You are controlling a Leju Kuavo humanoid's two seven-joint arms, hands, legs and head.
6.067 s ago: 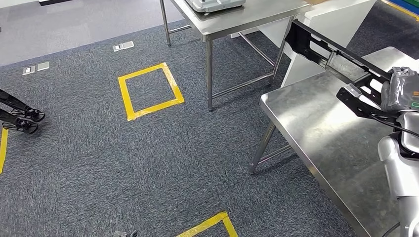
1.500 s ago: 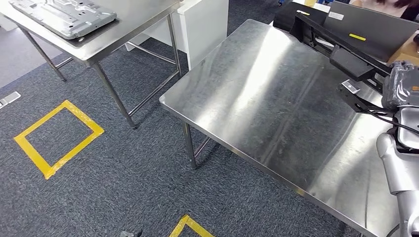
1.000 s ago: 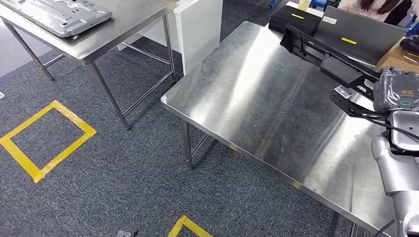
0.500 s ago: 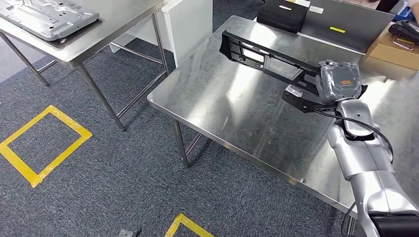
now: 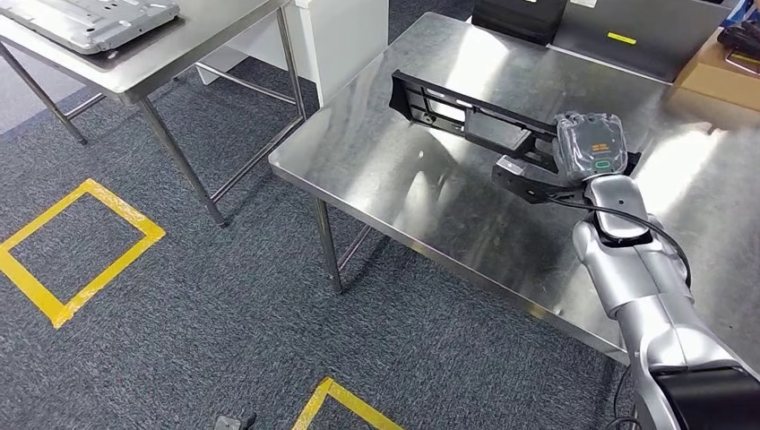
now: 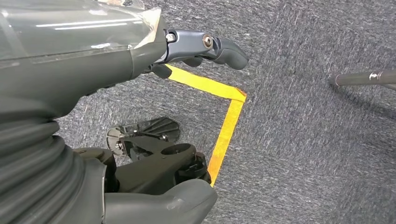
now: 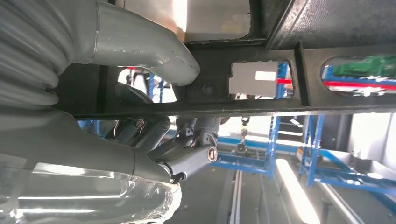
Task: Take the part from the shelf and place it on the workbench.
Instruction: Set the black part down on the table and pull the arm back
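The part [image 5: 466, 116] is a long black frame with cut-outs. My right hand [image 5: 590, 148] grips it at its right end and holds it out low over the steel workbench [image 5: 403, 197]; I cannot tell whether it touches the top. In the right wrist view the grey thumb [image 7: 144, 44] presses on the black part [image 7: 271, 105] and the darker fingers [image 7: 187, 156] wrap its other side. My left hand [image 6: 154, 116] hangs over the carpet, fingers apart, holding nothing.
A second steel table [image 5: 152, 63] with a grey metal plate [image 5: 90, 13] stands at the back left, beside a white cabinet [image 5: 345, 40]. Black and grey cases [image 5: 627, 36] and a cardboard box [image 5: 717, 76] line the workbench's far side. Yellow tape squares [image 5: 76, 251] mark the carpet.
The camera has turned toward the workbench. My right arm has reached out and brought the black part from beside the table's far edge down over the middle of the top.
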